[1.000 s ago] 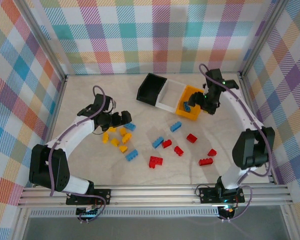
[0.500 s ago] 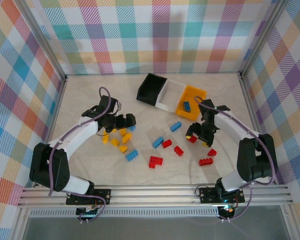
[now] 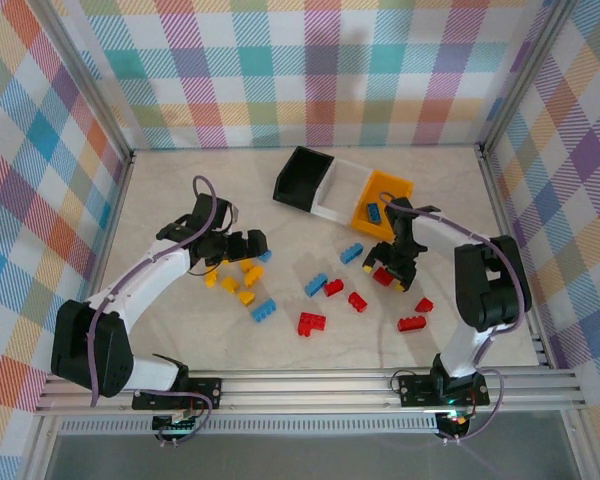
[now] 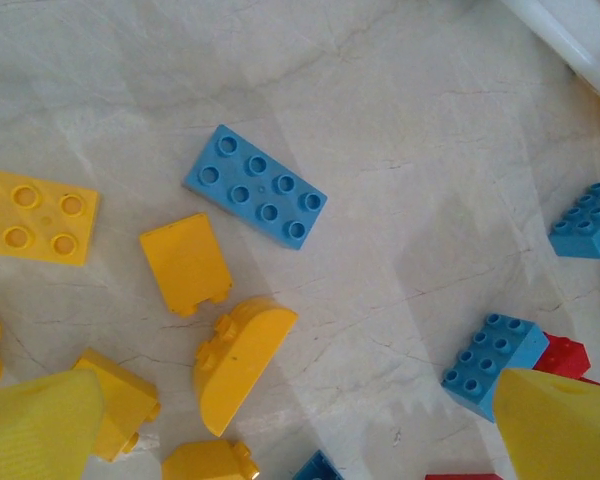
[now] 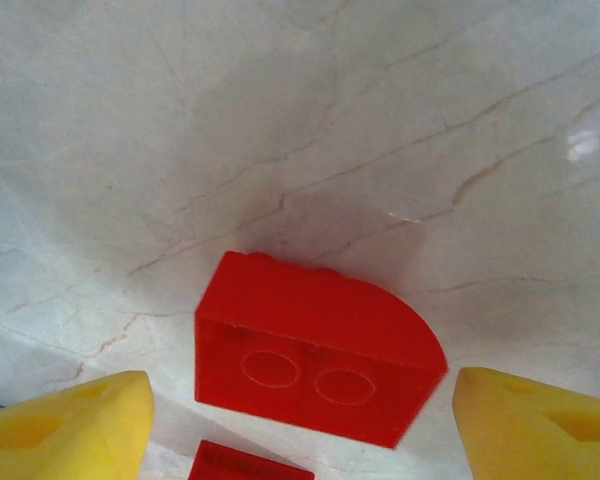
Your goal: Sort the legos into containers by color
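Observation:
The containers stand in a row at the back: black (image 3: 302, 178), white (image 3: 345, 190) and orange-yellow (image 3: 384, 200), which holds a blue brick (image 3: 374, 212). Red, blue and yellow legos lie scattered on the table. My right gripper (image 3: 385, 270) (image 5: 300, 425) is open and low over the table, with a red curved brick (image 5: 320, 335) between its fingertips but touching neither. My left gripper (image 3: 248, 248) (image 4: 300, 430) hangs wide open above the yellow bricks. A yellow curved brick (image 4: 238, 350) lies below it, and a blue brick (image 4: 256, 186) lies just beyond.
More red bricks (image 3: 310, 323) (image 3: 412, 322) lie near the front, and blue ones (image 3: 315, 285) (image 3: 264, 310) in the middle. The cage's frame rails and plaid walls close in the table on three sides.
The right gripper has left the orange-yellow bin and come down and forward over the red brick. The left gripper has stayed almost in place over the yellow bricks.

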